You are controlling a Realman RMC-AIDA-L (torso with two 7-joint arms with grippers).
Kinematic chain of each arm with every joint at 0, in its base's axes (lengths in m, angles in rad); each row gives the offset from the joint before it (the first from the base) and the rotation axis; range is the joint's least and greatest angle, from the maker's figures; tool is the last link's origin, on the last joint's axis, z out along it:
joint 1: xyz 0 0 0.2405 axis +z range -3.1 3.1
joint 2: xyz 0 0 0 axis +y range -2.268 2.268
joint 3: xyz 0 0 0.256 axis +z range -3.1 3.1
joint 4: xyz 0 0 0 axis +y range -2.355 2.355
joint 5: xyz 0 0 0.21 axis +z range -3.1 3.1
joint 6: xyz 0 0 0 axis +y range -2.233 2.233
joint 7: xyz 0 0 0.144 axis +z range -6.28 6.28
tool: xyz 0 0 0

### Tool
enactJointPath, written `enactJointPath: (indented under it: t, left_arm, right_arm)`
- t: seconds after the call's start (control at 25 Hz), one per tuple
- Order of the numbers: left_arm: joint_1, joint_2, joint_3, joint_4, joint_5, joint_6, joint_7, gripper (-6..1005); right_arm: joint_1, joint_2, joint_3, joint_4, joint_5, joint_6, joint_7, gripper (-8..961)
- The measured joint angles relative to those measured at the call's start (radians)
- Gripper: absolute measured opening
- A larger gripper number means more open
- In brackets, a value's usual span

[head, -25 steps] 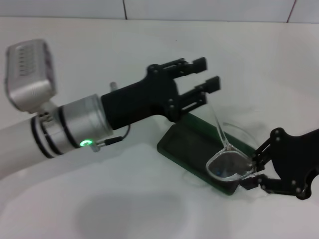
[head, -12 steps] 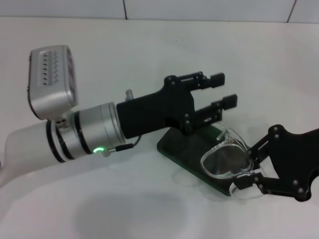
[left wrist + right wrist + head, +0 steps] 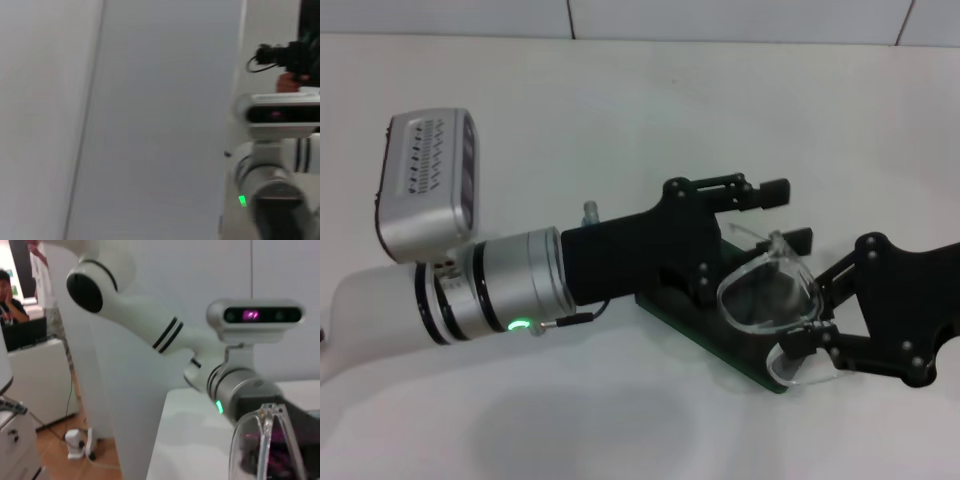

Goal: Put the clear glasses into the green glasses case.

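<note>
Left gripper (image 3: pixel 782 212) nearer clear glasses (image 3: pixel 775 310), over white table (image 3: pixel 620 120).

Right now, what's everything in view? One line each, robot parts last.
clear glasses: one, transparent frame, held above the right end of the case, at least one arm folded out.
green glasses case: one, dark green, flat on the table, mostly hidden under the left tool and the glasses.
table: one, white, under everything.
left tool: one, black, on a silver wrist, over the case, fingers open beside the glasses.
right tool: one, black, at the right edge, fingers shut on the glasses frame.
</note>
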Motion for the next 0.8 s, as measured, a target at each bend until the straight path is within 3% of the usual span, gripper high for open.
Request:
enactJointPath:
  t: [0.8]
  left_arm:
    - [0.014,0.003,0.005,-0.017,0.012,0.078,0.000,494]
  right_arm:
    - [-0.017,0.000,0.045,0.049,0.034,-0.002,-0.015,118]
